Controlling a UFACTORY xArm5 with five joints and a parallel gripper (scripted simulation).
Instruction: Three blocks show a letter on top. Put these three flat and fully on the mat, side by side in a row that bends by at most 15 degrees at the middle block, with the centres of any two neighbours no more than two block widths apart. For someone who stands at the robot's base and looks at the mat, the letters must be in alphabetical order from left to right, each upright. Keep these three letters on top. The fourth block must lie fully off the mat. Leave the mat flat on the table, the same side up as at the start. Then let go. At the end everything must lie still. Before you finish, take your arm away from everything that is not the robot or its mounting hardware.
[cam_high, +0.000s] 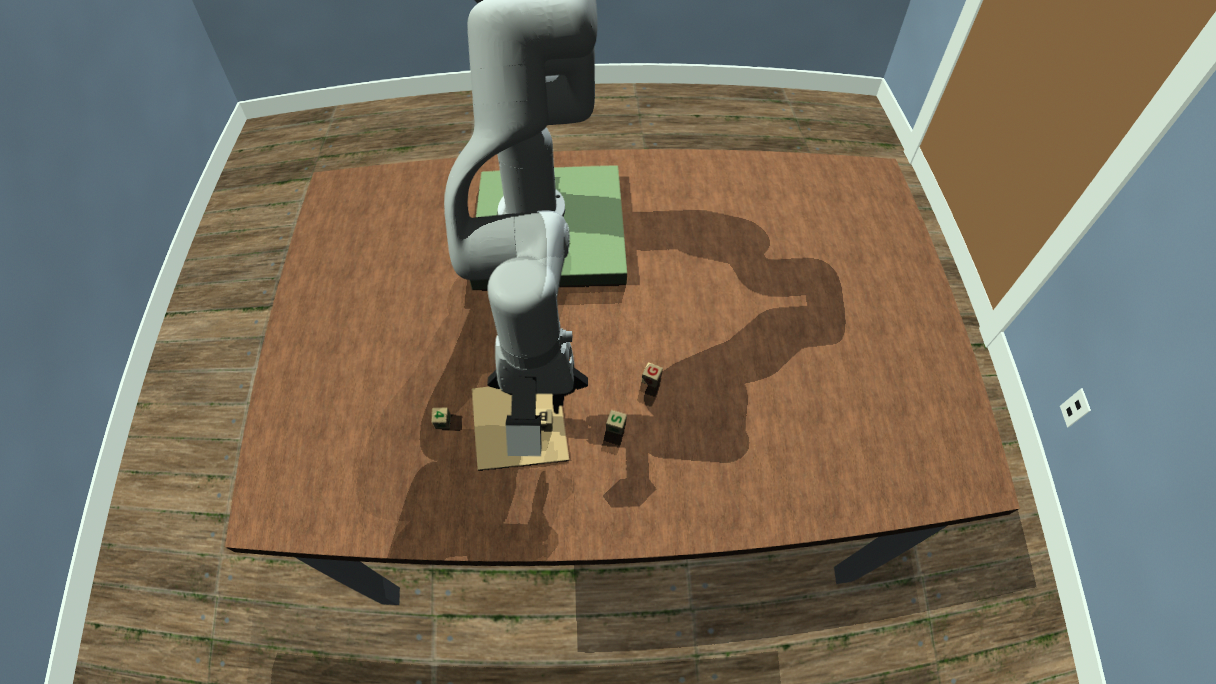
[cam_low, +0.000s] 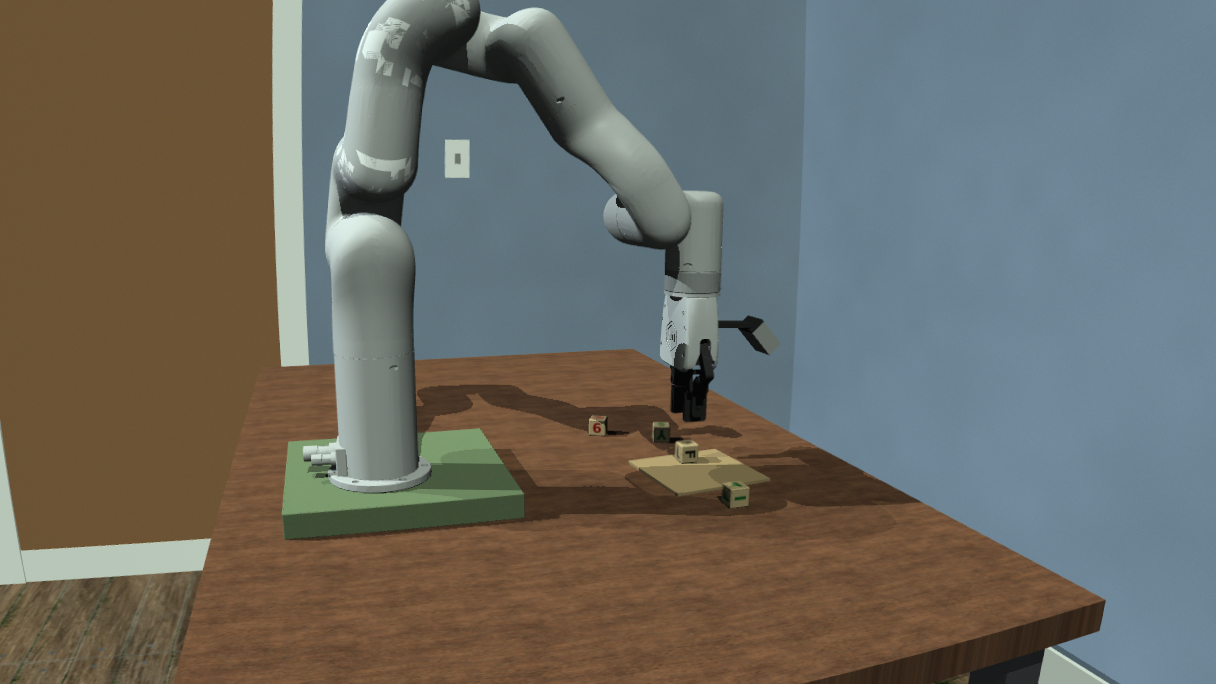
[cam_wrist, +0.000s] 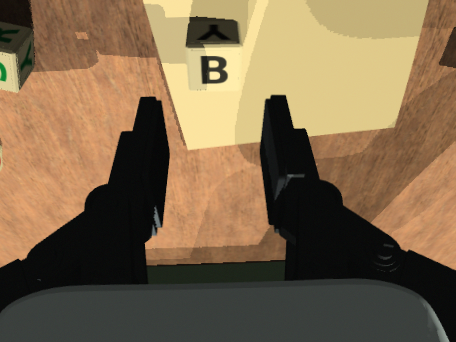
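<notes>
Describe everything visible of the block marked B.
The block marked B is a pale, wood-look cube with black markings: B on top, upright from the base side, plus Y and F on two sides. It sits flat on the mat, near the robot's left edge of it, partly shaded. Only the mat appears to touch it.

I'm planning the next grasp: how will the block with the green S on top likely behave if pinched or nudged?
The S block looks rigid, so it probably won't squash. Its flat faces suggest sliding rather than rolling. Being about as tall as wide, it might tip if pushed high up.
</notes>
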